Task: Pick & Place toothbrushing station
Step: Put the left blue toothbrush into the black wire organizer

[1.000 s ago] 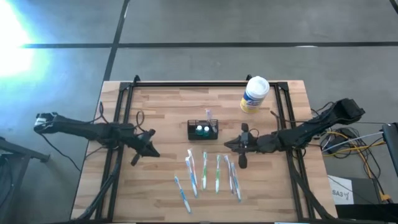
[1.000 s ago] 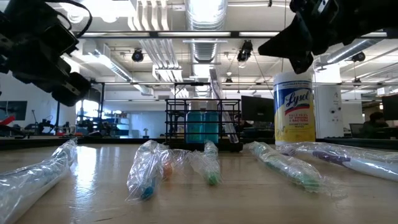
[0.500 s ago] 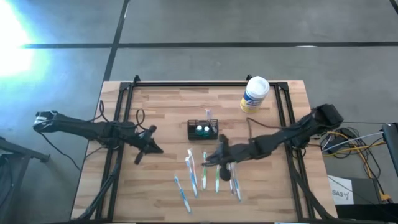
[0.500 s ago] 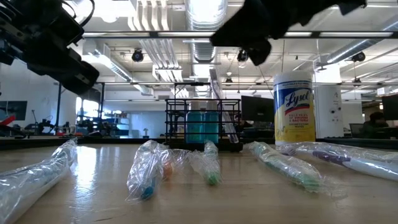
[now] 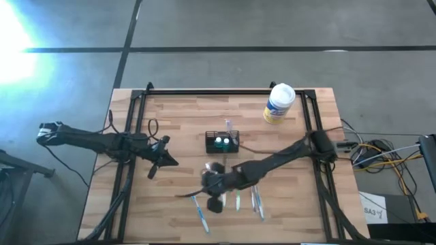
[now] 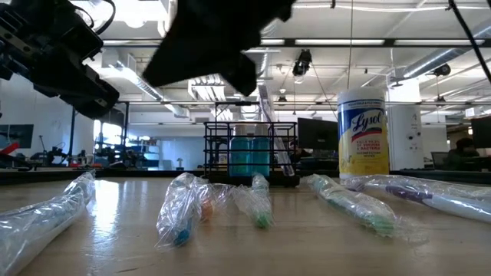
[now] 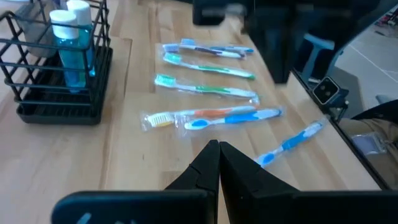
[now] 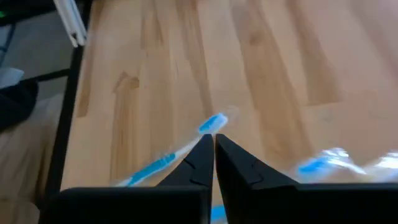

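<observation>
High view: my right hand [image 5: 212, 184] over the wrapped toothbrushes [image 5: 238, 197]; caddy [image 5: 222, 143] mid-counter, holding bottles
Low view: brushes lie loose, one already in the caddy
Wrist views: both my hands pinched closed, holding nothing; left hand [image 7: 218, 163] waits

A grey concrete floor [image 5: 225, 27] surrounds the wooden table [image 5: 177, 116], crossed by a dark seam at twelve o'clock and washed out by bright glare [image 5: 10, 47] at ten o'clock. Cables [image 5: 381, 153] trail at three o'clock. At table height, an open hall shows exposed ceiling ducts [image 6: 253, 19], strip lights [image 6: 345, 42] and distant monitors [image 6: 314, 134].
</observation>
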